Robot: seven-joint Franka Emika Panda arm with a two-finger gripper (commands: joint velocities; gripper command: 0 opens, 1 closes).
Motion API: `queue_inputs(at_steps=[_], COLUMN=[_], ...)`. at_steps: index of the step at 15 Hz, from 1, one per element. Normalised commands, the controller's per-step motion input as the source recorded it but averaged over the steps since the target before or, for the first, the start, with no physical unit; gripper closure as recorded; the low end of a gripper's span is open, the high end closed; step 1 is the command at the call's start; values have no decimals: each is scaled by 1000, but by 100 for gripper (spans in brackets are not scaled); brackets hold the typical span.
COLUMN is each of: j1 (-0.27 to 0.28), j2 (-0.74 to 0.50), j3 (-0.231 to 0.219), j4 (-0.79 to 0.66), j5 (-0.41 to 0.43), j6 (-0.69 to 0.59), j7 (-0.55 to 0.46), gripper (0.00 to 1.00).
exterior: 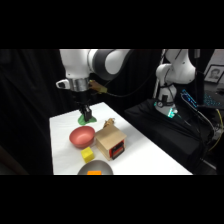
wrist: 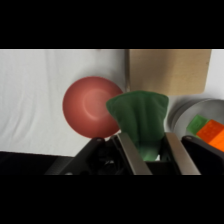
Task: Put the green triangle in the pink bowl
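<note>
Green triangle (wrist: pixel 140 120) sits between the gripper (wrist: pixel 149 150) fingers (wrist: pixel 129 150) in wrist view, fingers closed on its lower part w/ its broad end sticking out past the tips; it looks matte, edges a bit soft, so can't tell for sure if it's a stiff block or sthg more pliable. Judging by its small bulk it's prob. light, not fragile, w/ angled faces that could slip or rotate if pinched on a slope; best hold is across two opposite flat sides near the middle, roughly where the fingers are now. Long axis runs along the fingers, narrow end down in the grip, wide end pointing away from the wrist. In side view the triangle (exterior: pixel 85 119) shows as a green patch at the gripper (exterior: pixel 88 116) tips, low over the table (exterior: pixel 145 155), just behind the pink bowl (exterior: pixel 82 136) on its far side; can't tell if it's touching the table or just lifted. From the wrist the bowl (wrist: pixel 90 106) is right beside the triangle, overlapping it in view, inside empty. Other side of the bowl from the triangle: wooden box (exterior: pixel 112 141) just next to its rim, yellow cube (exterior: pixel 88 155) just in front of the bowl, grey bowl (exterior: pixel 96 169) beyond that w/ sthg orange inside. Next move, I'd guess: short carry over the bowl rim, then let go low.
</note>
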Motion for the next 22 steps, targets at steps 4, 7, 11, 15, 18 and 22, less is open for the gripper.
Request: queue_inputs(at_steps=[4,7,11,15,18,22], j1=[-52,-42,-37,-32,-30,-32], j2=[251,244,211,205,209,190], j3=[-29,-36,-33,-38,-36,-16], j4=[376,335,289,265,239,213], j5=[138,124,129,128,133,157], j6=[-128,-105,-79,-10,26,53], j7=[-120,-90,-78,-56,-39,-46], gripper=[94,94,94,94,94,94])
